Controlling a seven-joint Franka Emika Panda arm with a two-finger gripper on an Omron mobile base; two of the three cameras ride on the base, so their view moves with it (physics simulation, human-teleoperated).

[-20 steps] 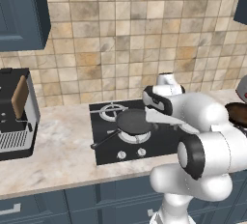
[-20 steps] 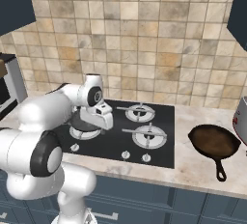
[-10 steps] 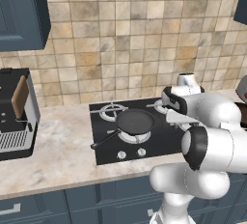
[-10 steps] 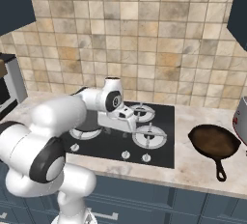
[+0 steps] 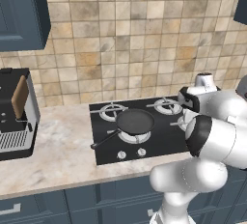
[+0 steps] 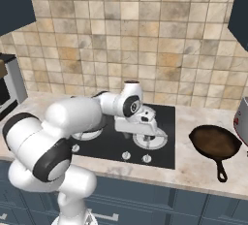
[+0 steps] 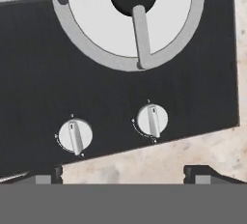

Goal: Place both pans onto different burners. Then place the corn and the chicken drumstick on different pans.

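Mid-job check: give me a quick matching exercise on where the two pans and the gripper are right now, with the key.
Things:
1. dark grey-black pan
2. reddish-brown pan
3. gripper

Places or states:
A. on the marble counter, right of the cooktop
B. open, above the cooktop's front knobs
C. on a front burner, handle toward the front left

Pairs: 1-C, 2-A, 3-B
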